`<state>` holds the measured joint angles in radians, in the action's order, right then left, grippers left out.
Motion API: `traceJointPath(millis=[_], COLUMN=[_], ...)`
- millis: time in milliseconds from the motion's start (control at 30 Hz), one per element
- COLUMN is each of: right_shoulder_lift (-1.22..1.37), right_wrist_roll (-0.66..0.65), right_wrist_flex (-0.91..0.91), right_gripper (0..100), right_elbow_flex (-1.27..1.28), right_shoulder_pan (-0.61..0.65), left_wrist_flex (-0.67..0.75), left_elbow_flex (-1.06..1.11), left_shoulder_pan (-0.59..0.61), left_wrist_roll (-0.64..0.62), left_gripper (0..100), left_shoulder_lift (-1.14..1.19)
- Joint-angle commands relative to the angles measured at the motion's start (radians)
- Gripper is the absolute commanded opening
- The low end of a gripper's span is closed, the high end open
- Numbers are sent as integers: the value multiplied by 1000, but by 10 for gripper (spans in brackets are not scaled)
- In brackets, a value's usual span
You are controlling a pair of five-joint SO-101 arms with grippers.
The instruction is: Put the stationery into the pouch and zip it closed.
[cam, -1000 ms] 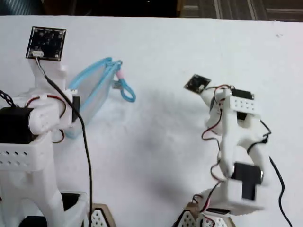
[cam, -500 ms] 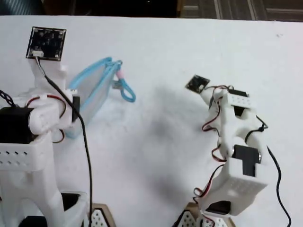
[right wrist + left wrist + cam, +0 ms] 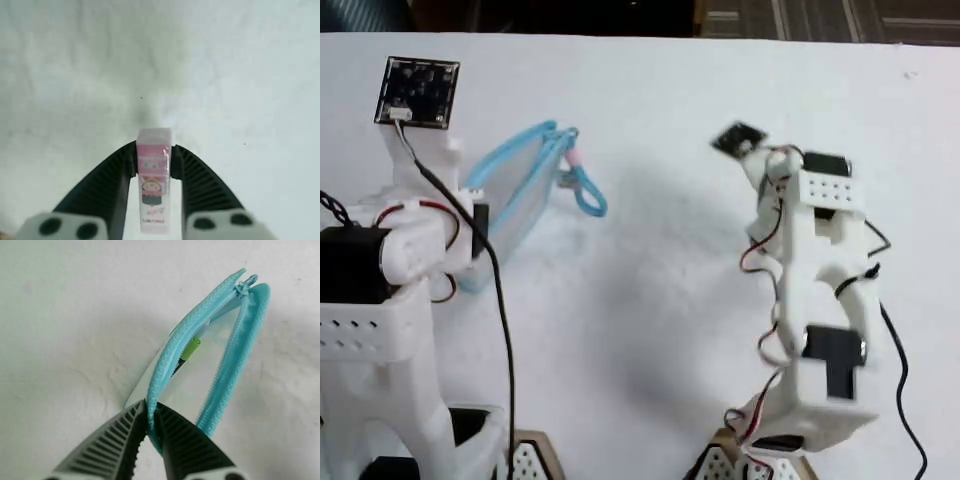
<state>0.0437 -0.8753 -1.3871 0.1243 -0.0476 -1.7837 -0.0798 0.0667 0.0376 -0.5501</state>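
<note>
eraser [image 3: 152, 185] grabbed, pouch [image 3: 515, 200] unzipped
Right gripper [image 3: 153, 148], on the right side of the high view, is clamped on the pink eraser over the white table [image 3: 650, 300]. Left gripper [image 3: 151, 412] pinches the blue pouch's zipper edge at mid-left, and a green-tipped pen [image 3: 189, 349] sits inside the gaping mouth.

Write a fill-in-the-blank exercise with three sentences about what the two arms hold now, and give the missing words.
The left end effector is shut on the edge of the blue ____.
Its zip is ____, and a green-tipped pen shows inside.
The right end effector grips an eraser whose wrapper is mostly ____.
Missing words: pouch; open; pink.
</note>
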Motion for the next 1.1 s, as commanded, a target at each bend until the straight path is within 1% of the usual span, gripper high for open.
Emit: traceJointPath(millis=[0, 133, 200, 400, 533, 667, 833, 933, 1067], right_shoulder_lift=[-180, -335, -409, -601, -679, -720, -725, -722, -730], right_wrist_roll=[101, 242, 341, 678, 891, 1034, 1132, 1168, 1175], right_wrist_flex=[-125, -216, -231, -223, -156, -2, 243, 404, 685], right_gripper=[17, 17, 17, 17, 17, 17, 17, 17, 17], right_elbow_flex=[-78, -80, -80, -78, -77, -77, -77, -57, 54], right_shoulder_pan=[81, 174, 225, 381, 481, 542, 599, 650, 734], left_wrist_flex=[-2, -2, -2, -2, -2, -2, -2, -2, 2], left_elbow_flex=[-5, -5, -5, -5, -5, -5, -5, -3, 5], left_shoulder_pan=[-4, -2, -2, -2, -2, -2, 1, -1, -4], left_wrist_roll=[-9, -9, -9, -9, -9, -9, -9, -9, -9], left_gripper=[22, 22, 22, 22, 22, 22, 22, 22, 22], left_shoulder_lift=[2, 2, 2, 2, 2, 2, 2, -4, -64])
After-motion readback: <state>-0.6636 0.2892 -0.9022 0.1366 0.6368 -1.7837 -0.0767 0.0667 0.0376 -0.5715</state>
